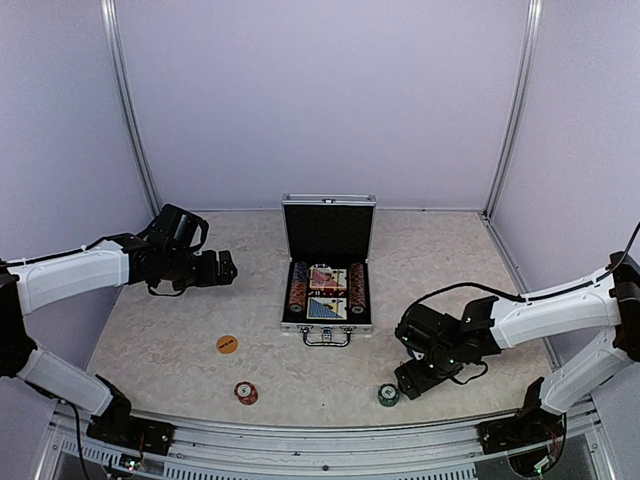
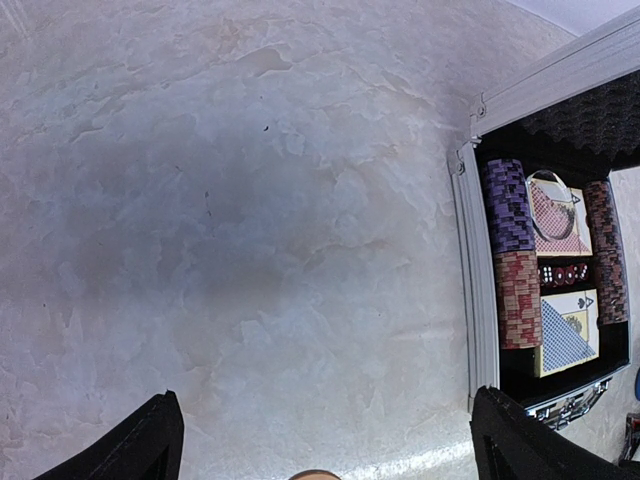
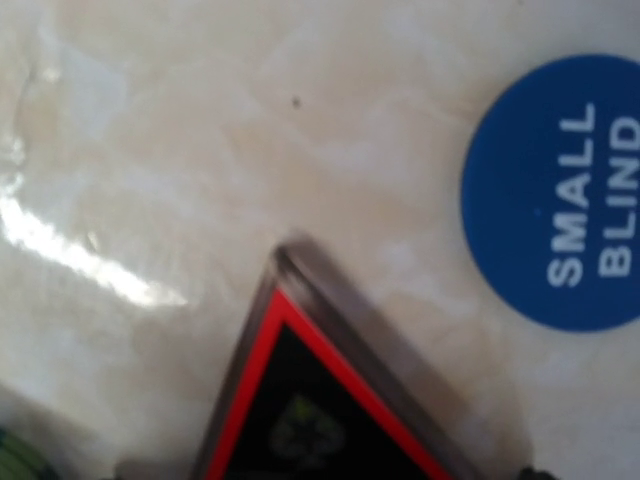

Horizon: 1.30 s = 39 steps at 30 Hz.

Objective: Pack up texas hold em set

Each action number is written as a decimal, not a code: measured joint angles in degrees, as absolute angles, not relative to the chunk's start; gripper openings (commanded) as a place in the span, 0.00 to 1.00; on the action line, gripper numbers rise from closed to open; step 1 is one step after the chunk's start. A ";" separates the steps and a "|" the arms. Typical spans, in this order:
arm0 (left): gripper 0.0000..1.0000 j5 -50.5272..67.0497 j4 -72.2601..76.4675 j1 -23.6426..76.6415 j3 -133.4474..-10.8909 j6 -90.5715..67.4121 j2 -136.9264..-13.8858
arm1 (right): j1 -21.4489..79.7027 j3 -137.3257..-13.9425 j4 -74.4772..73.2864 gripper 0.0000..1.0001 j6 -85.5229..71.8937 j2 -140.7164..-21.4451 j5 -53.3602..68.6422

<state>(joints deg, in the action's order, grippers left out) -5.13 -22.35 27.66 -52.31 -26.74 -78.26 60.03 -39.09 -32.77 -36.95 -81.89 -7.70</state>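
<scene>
Left gripper [image 1: 226, 268] hangs above the table [image 1: 450, 260], left of the silver case [image 1: 328, 230], fingers spread wide, nothing between them. The case lies open mid-table: chip stacks [image 1: 298, 286] down both sides, red deck [image 1: 327, 279] far, blue deck [image 1: 327, 308] near. Right gripper [image 1: 408, 381] sits low, right of the case, close above the red-black triangle marker [image 3: 320, 410] and blue small-blind disc [image 3: 560, 190]. It is open. Orange disc [image 1: 227, 343], red chips [image 1: 246, 392] and green chips [image 1: 388, 394] lie loose near the front edge.
</scene>
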 measured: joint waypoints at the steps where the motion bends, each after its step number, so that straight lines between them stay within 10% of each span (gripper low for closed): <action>1: 0.99 -5.13 -22.35 27.66 -52.31 -26.74 -78.26 | 60.01 -38.92 -32.95 0.84 -37.04 -81.60 -7.57; 33: 0.99 -5.13 -22.35 27.66 -52.31 -26.76 -78.26 | 59.81 -38.83 -34.04 0.60 -36.38 -81.43 -6.66; 39: 0.99 -5.13 -22.33 27.66 -52.31 -26.76 -78.26 | 59.79 -38.85 -34.15 0.68 -35.90 -81.43 -6.76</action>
<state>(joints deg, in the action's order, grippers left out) -5.13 -22.33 27.66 -52.31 -26.76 -78.26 59.79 -38.85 -34.15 -35.90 -81.43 -6.76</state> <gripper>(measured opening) 0.990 0.627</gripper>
